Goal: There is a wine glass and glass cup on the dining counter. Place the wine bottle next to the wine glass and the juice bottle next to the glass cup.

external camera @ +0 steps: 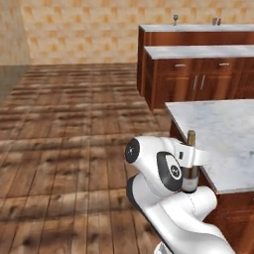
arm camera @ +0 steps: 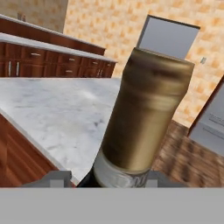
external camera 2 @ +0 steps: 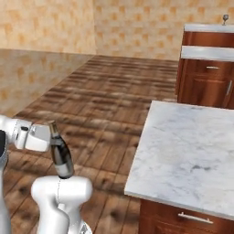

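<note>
My gripper [external camera: 192,157] is shut on the wine bottle [external camera: 190,168], a dark bottle with a tan-topped neck and pale label, held upright in the air beside the near island's corner. The right base view shows the wine bottle [external camera 2: 60,154] tilted slightly in the gripper [external camera 2: 51,137]. In the hand view its tan neck [arm camera: 146,113] rises large between the fingertips [arm camera: 57,177]. Far off, the dining counter [external camera: 198,28] carries the wine glass [external camera: 174,19] and the glass cup [external camera: 215,21]. The wine glass [external camera 2: 225,18] also stands on the dining counter [external camera 2: 208,28]. The juice bottle is next to the glass cup.
A marble-topped island [external camera: 218,134] stands right beside the held bottle, its corner close to my arm. Between it and the dining counter runs a marble worktop with drawers [external camera: 198,52]. Open wooden floor [external camera: 74,124] spreads to the left.
</note>
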